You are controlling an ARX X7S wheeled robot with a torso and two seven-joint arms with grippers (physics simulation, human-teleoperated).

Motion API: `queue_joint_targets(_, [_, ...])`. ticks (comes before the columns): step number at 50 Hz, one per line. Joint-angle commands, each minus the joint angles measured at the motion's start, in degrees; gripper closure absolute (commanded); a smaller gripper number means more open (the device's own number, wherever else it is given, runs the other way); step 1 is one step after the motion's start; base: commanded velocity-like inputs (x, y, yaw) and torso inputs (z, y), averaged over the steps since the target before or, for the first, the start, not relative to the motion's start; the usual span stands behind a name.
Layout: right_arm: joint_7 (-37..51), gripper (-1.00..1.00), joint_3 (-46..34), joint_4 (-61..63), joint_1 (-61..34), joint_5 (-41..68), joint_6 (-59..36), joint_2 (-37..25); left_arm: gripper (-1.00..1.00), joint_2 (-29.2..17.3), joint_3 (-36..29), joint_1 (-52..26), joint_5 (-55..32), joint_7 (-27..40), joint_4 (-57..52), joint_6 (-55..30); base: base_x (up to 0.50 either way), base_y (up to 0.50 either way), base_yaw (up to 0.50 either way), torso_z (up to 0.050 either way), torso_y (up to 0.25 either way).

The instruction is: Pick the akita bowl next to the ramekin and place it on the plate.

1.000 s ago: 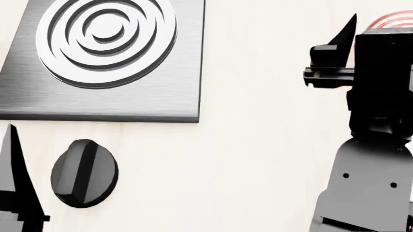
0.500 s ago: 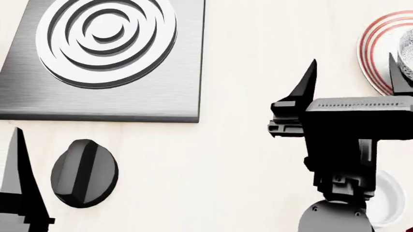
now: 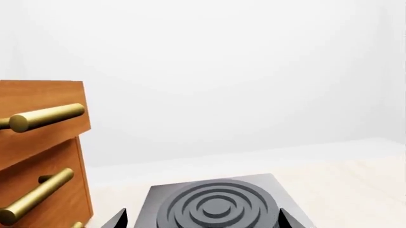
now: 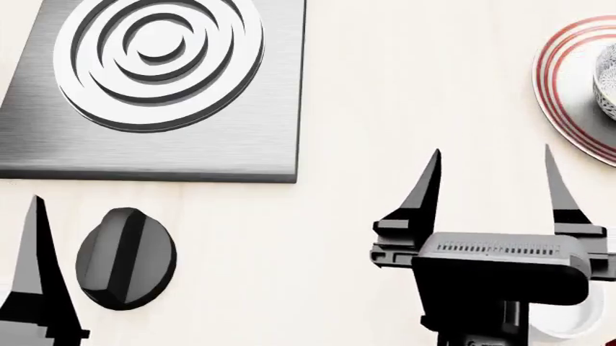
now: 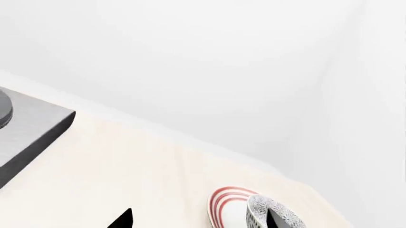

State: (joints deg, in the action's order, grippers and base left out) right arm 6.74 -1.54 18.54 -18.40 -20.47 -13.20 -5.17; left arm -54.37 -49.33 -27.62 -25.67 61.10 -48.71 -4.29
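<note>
The akita bowl (image 4: 606, 90) sits on the plate (image 4: 563, 86) at the head view's right edge, so I judge the placement done. My right gripper (image 4: 491, 180) hangs empty, jaws apart, lower right above the ramekin (image 4: 563, 321); left gripper (image 4: 39, 252): spread not readable.

The plate (image 4: 563, 94) is white with red rings. The bowl (image 5: 276, 214) is grey with white speckle. The cup (image 4: 566, 323) is plain white. The black knob (image 4: 125, 258) sits on pale wood. The burner (image 4: 159, 61) is black; the right gripper (image 4: 491, 184) is black.
</note>
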Motion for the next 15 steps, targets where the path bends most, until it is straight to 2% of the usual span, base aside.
queue_joint_targets(1, [2.5, -1.00, -0.7, 3.1, 4.3, 0.4, 2.3, -0.1, -1.00, 0.3, -0.3, 0.2, 0.4, -0.2, 0.1, -0.1, 0.00, 0.00, 0.00, 0.000, 0.000])
queue_joint_targets(15, [4.0, -1.00, -2.8, 8.9, 9.8, 1.3, 3.0, 0.4, -1.00, 1.4, -1.2, 0.7, 1.4, -0.7, 1.1, -0.2, 0.00, 0.00, 0.00, 0.000, 0.000])
